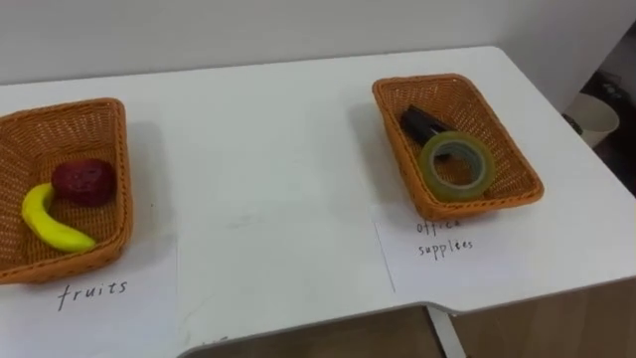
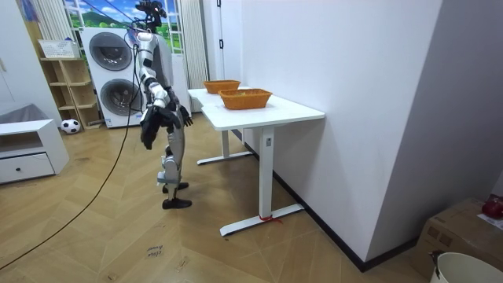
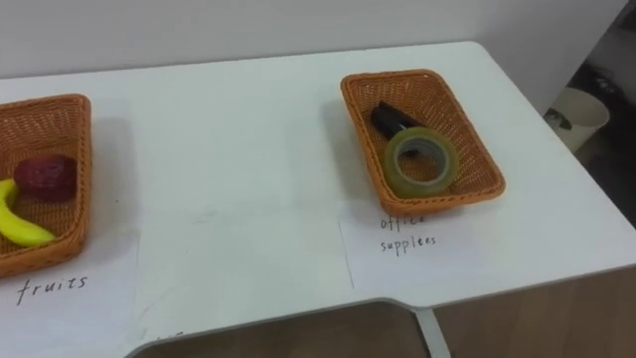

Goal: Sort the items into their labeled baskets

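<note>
The sorting looks finished. The banana (image 1: 50,221) and a dark red fruit (image 1: 83,182) lie in the fruit basket (image 1: 125,189), and the tape roll (image 1: 456,164) and a black item (image 1: 422,121) lie in the office-supplies basket (image 1: 519,161). Nothing lies loose on the white table (image 1: 268,169). The robot's hands (image 2: 183,115) hang low beside the table; they are open and empty.

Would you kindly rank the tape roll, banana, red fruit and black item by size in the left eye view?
Largest: tape roll and banana, which look alike
Then: red fruit
Smallest: black item, partly hidden
</note>
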Robot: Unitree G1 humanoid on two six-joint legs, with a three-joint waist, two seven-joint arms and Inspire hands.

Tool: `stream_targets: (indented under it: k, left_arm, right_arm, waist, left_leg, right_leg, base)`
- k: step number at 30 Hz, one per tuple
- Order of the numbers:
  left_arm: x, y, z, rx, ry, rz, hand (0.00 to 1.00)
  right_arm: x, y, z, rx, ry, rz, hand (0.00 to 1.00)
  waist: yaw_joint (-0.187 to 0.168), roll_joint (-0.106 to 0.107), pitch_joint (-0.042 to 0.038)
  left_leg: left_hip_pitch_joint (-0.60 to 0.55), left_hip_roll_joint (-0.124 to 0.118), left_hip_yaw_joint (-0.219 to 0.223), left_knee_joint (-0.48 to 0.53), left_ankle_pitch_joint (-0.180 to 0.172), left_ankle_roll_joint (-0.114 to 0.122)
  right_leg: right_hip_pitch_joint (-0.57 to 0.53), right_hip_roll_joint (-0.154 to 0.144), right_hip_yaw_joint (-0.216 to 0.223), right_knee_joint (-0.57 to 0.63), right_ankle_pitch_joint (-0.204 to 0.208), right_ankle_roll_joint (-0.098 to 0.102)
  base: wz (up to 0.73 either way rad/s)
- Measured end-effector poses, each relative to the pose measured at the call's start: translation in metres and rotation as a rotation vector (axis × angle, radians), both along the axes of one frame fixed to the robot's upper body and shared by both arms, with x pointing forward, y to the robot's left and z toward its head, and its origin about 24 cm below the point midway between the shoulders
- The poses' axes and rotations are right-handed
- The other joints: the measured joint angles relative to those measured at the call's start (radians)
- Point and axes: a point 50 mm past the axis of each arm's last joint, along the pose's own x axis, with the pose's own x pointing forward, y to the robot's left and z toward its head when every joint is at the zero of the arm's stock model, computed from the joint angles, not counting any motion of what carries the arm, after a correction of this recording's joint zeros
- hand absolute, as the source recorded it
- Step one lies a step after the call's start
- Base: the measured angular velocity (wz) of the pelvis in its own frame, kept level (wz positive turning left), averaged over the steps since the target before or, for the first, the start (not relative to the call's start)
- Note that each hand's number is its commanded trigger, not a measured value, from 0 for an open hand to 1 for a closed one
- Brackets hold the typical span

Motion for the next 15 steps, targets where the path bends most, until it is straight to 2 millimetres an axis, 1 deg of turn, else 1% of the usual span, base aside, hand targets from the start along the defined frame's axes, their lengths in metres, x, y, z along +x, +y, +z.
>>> stream_targets:
  k: [2, 3, 4, 5, 6, 7, 8, 9, 11, 14, 15]
  left_arm:
    - [-0.001, -0.003, -0.001, -0.01, -0.004, 0.003, 0.0]
    - [0.001, -0.003, -0.001, -0.011, -0.01, 0.002, 0.0]
    - [0.001, -0.005, -0.001, -0.013, -0.017, 0.001, 0.0]
    - [0.0, -0.005, -0.002, -0.015, -0.015, 0.002, 0.0]
    - [-0.003, -0.007, -0.003, -0.018, -0.006, 0.005, 0.0]
    - [-0.004, -0.009, -0.003, -0.022, -0.002, 0.008, 0.0]
    - [-0.005, -0.01, -0.004, -0.024, 0.0, 0.009, 0.0]
    - [-0.006, -0.011, -0.005, -0.028, 0.004, 0.006, 0.0]
    - [-0.005, -0.013, -0.006, -0.032, 0.007, -0.006, 0.0]
    - [-0.002, -0.016, -0.007, -0.039, -0.005, -0.016, 0.0]
    - [-0.002, -0.017, -0.007, -0.039, -0.009, -0.018, 0.0]
  right_arm:
    - [-0.015, 0.018, -0.018, 0.069, 0.045, -0.019, 0.0]
    - [-0.019, 0.021, -0.022, 0.084, 0.058, -0.022, 0.0]
    - [-0.026, 0.028, -0.028, 0.111, 0.086, -0.024, 0.0]
    - [-0.029, 0.031, -0.032, 0.123, 0.106, -0.019, 0.0]
    - [-0.034, 0.039, -0.039, 0.145, 0.142, 0.0, 0.0]
    - [-0.036, 0.048, -0.046, 0.173, 0.165, 0.024, 0.0]
    - [-0.037, 0.052, -0.049, 0.186, 0.174, 0.035, 0.0]
    - [-0.039, 0.059, -0.054, 0.207, 0.193, 0.063, 0.0]
    - [-0.036, 0.069, -0.059, 0.226, 0.203, 0.117, 0.0]
    - [-0.034, 0.084, -0.067, 0.24, 0.272, 0.287, 0.0]
    - [-0.032, 0.09, -0.07, 0.242, 0.309, 0.38, 0.0]
  waist:
    - [-0.002, 0.002, 0.0011]
    - [-0.002, 0.002, 0.0011]
    - [0.0, 0.01, 0.004]
    - [0.0, 0.008, 0.0029]
    - [0.005, 0.013, 0.0041]
    - [0.005, 0.012, 0.004]
    - [0.004, 0.014, 0.0049]
    - [0.006, 0.017, 0.004]
    - [0.012, 0.022, 0.0033]
    - [0.032, 0.031, 0.0041]
    - [0.035, 0.031, 0.0041]
  left_leg:
    - [0.0, -0.002, -0.008, 0.0, 0.0, -0.001]
    - [0.001, -0.003, -0.009, -0.001, -0.001, -0.001]
    - [0.002, -0.003, -0.009, -0.002, -0.001, -0.001]
    - [0.002, -0.003, -0.009, -0.002, -0.001, -0.001]
    - [0.003, -0.003, -0.009, -0.003, -0.001, -0.001]
    - [0.003, -0.003, -0.009, -0.004, -0.002, -0.003]
    - [0.002, -0.003, -0.009, -0.004, -0.003, -0.004]
    - [0.002, -0.003, -0.009, -0.003, -0.003, -0.005]
    - [0.001, -0.003, -0.009, -0.003, -0.004, -0.005]
    - [0.004, -0.003, -0.008, -0.003, -0.005, -0.006]
    - [0.01, -0.003, -0.007, -0.003, -0.005, -0.006]
  right_leg:
    - [-0.001, -0.002, -0.011, -0.002, -0.003, 0.002]
    - [-0.001, -0.002, -0.011, -0.001, -0.005, 0.002]
    - [-0.001, -0.003, -0.008, -0.001, -0.006, 0.003]
    - [0.0, -0.002, -0.003, -0.001, -0.006, 0.003]
    - [-0.001, -0.002, 0.003, 0.0, -0.006, 0.003]
    - [-0.003, -0.001, 0.004, -0.001, -0.006, 0.003]
    - [-0.003, -0.001, 0.004, -0.002, -0.006, 0.003]
    - [-0.002, 0.0, 0.003, -0.002, -0.006, 0.002]
    - [-0.001, 0.0, 0.003, 0.0, -0.007, 0.002]
    - [-0.003, -0.001, -0.001, -0.003, -0.008, 0.002]
    - [-0.001, -0.002, -0.005, -0.002, -0.01, 0.001]
  base:
    - [0.07]
    - [0.04]
    - [0.0]
    - [0.0]
    - [0.0]
    - [-0.03]
    - [0.0]
    - [-0.04]
    - [-0.04]
    - [0.01]
    - [0.05]
